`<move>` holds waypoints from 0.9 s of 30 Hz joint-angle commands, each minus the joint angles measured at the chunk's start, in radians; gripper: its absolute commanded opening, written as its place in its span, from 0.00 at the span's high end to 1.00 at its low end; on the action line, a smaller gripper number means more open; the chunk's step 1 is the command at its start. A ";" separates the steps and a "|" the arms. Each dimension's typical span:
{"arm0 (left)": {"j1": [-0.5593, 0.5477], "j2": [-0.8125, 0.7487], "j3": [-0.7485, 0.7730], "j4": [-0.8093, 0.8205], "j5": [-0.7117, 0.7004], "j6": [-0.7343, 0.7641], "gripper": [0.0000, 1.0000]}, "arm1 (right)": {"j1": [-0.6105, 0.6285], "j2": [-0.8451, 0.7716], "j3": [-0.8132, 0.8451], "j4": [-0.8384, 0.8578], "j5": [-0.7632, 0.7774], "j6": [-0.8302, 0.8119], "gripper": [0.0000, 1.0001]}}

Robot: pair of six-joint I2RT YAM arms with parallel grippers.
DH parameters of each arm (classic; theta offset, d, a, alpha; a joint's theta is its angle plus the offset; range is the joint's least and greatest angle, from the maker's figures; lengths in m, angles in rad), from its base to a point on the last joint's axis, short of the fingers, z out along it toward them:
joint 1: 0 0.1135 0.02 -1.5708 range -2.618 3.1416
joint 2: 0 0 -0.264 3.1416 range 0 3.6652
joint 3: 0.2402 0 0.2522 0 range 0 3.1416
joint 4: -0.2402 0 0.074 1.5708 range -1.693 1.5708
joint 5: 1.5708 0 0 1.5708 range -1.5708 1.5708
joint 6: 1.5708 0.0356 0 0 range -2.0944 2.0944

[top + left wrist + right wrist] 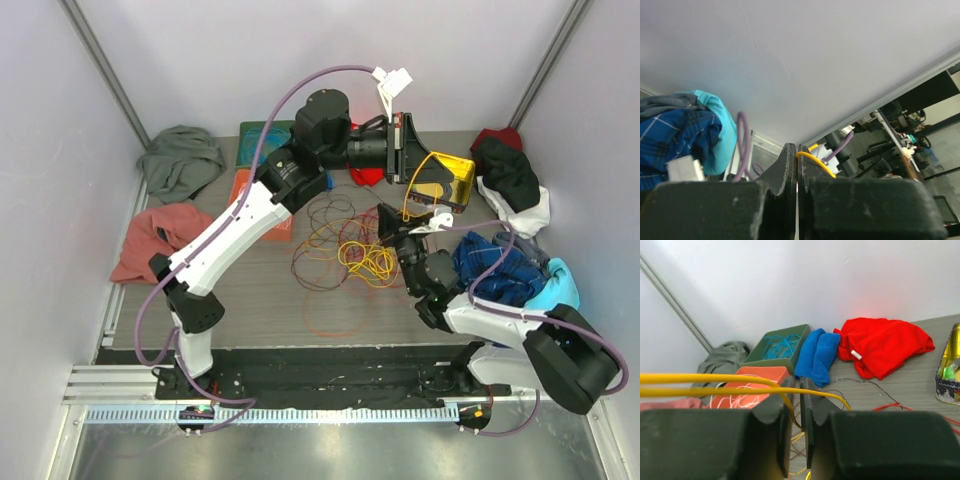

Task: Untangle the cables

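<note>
A tangle of yellow, red, orange and dark cables (340, 250) lies mid-table. My left gripper (415, 152) is raised over the far right side, shut on a yellow cable (815, 161) that comes out between its tips (797, 147). That cable (408, 195) runs down to my right gripper (388, 222), held well above the table beside the pile. In the right wrist view the jaws (801, 382) stand a narrow gap apart. One yellow strand (735, 390) drops into that gap and another lies across the finger tops.
A green tray (782, 345) holds a blue cable and an orange tray (760, 377) holds a white one. Red cloth (880, 342) and blue cloth (817, 355) lie at the back. A gold box (455, 180), plaid clothes (500, 265) and grey clothing (180, 160) ring the table.
</note>
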 commanded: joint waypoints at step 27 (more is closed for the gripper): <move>0.044 0.002 0.148 -0.130 -0.208 0.169 1.00 | 0.052 -0.364 0.032 -0.385 -0.182 -0.016 0.42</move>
